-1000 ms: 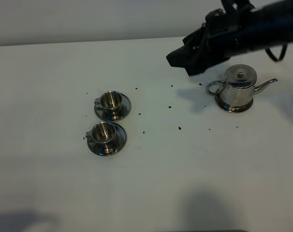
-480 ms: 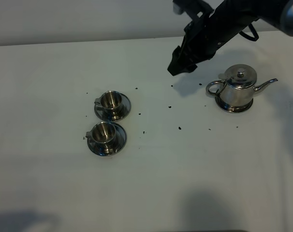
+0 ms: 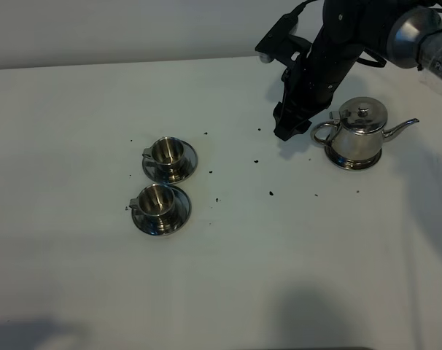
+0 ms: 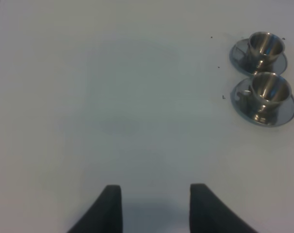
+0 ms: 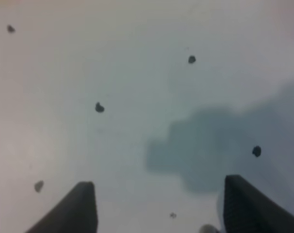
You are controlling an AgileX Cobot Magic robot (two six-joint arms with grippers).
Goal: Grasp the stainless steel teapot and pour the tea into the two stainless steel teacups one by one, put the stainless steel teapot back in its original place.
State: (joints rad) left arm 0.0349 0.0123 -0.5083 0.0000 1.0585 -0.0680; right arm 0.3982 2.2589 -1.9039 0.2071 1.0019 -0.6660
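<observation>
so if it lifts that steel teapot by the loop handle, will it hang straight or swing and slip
The stainless steel teapot is probably rigid, and its mirror finish looks slippery in a pinch. Its loop handle sits off to one side, opposite the spout, so it may swing spout-down when lifted. The domed lid might shift if tipped far.

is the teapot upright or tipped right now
Upright. The stainless steel teapot stands on its base on the white table, domed lid on top, spout pointing off to the side.
</observation>
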